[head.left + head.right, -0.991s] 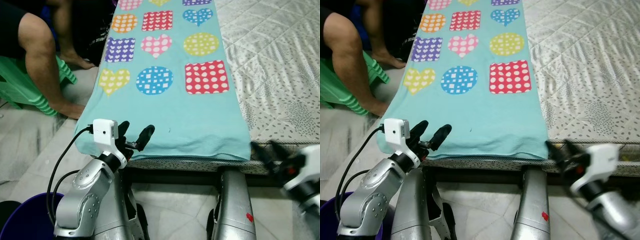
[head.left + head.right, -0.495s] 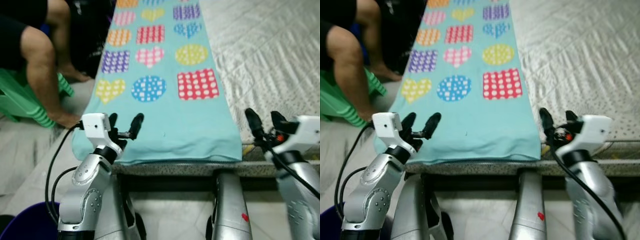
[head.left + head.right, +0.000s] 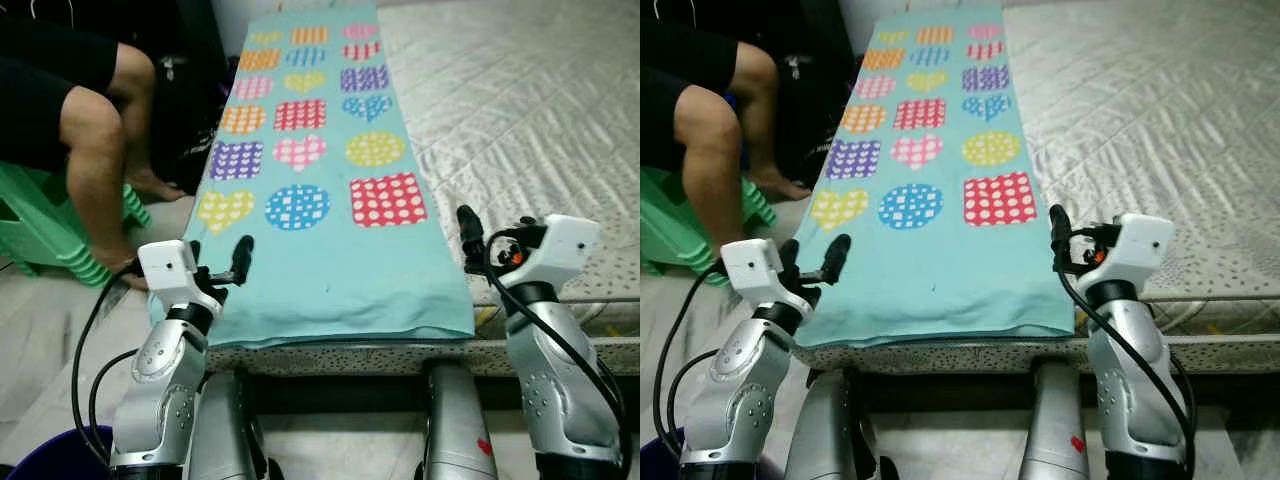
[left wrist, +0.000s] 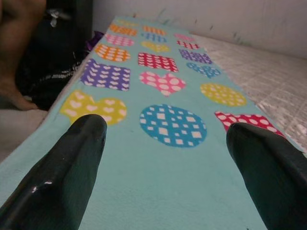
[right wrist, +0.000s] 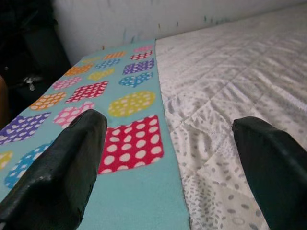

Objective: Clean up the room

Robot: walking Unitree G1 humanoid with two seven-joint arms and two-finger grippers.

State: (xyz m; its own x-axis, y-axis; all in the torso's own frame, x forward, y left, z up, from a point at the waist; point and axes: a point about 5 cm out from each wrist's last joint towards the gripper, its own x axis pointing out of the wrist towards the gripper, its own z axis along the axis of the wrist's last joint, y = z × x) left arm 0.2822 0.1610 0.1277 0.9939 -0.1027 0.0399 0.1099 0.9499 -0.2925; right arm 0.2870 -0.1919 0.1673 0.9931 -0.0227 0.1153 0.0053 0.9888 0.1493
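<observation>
I am looking down at a bed with a pale quilted mattress (image 3: 560, 110). A long turquoise blanket (image 3: 330, 270) patterned with dotted hearts, circles and squares lies flat along the mattress's left side, its near edge hanging just over the bed's end. A person sits on a green stool (image 3: 40, 230) at far left. My left gripper (image 3: 215, 262) hovers at the blanket's near left corner, fingers spread apart and empty. My right gripper (image 3: 490, 235) hovers at the near right corner, its fingers likewise apart. I judge the step to be reaching for the blanket; next, each gripper must drop onto its corner and pinch.
</observation>
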